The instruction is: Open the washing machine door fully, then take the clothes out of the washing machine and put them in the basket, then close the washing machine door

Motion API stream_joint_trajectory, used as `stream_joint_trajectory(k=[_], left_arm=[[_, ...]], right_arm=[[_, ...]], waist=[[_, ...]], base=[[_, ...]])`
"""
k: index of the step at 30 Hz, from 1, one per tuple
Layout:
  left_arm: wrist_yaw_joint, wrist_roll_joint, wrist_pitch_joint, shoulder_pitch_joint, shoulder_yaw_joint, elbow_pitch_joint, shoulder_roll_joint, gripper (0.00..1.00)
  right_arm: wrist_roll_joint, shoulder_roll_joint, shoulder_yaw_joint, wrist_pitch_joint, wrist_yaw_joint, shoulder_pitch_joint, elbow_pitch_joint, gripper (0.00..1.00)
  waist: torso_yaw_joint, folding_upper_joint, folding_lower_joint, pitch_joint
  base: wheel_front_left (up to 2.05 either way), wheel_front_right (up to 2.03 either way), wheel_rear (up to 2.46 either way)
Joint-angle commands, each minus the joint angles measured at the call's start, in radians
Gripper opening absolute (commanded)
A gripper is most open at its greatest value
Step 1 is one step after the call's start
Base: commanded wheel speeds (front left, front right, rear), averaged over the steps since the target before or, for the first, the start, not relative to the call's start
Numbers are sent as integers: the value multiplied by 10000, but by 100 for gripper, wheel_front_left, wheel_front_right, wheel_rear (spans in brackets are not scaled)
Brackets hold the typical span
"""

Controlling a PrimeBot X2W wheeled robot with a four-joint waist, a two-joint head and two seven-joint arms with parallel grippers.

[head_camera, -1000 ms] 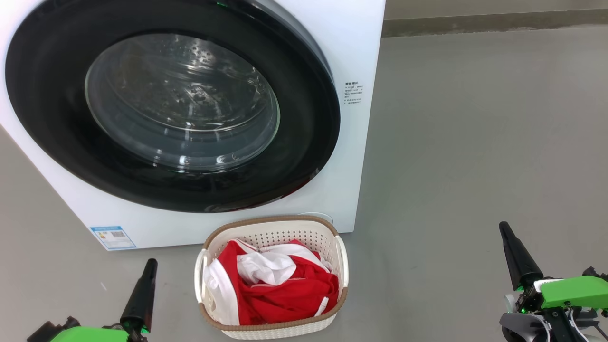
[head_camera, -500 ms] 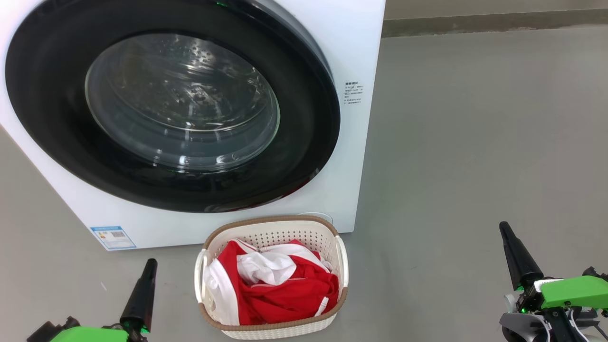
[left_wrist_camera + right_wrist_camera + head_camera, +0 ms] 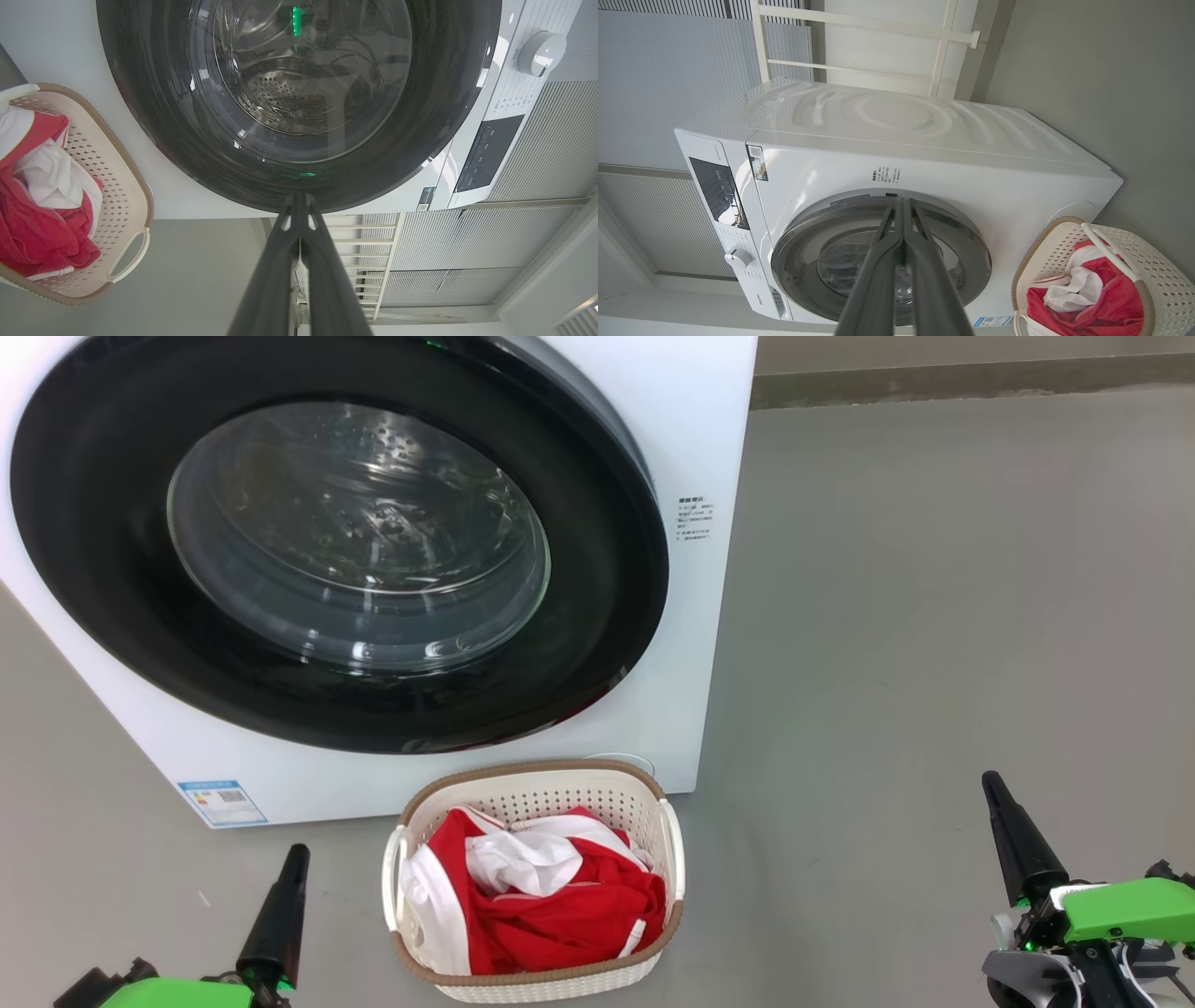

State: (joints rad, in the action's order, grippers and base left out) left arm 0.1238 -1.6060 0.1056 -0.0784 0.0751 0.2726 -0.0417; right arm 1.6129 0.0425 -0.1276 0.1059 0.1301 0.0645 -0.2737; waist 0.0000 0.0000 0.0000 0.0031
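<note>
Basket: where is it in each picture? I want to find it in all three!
Head view: basket at the bottom middle, just in front of the washer.
Left wrist view: basket at the left edge.
Right wrist view: basket in the bottom right corner.
Shared landmark: the round black door, shut, close by the basket in every view.

The left gripper and right gripper have long, tapered matte-black fingers set in green housings, the right one with black cables and a pale grey shell.
</note>
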Motion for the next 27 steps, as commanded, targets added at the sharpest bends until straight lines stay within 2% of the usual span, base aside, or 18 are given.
stream_joint_trajectory(k=[1,27], left_arm=[[69,-43,59,-295,366,-275,-108,0],[69,-34,68,-296,377,-275,-100,0]], right_arm=[[-25,101,161,54,6,432,291,0],[-34,93,149,64,6,433,290,0]], waist=[[0,0,0,0],[0,0,0,0]], base=[[0,0,0],[0,0,0]])
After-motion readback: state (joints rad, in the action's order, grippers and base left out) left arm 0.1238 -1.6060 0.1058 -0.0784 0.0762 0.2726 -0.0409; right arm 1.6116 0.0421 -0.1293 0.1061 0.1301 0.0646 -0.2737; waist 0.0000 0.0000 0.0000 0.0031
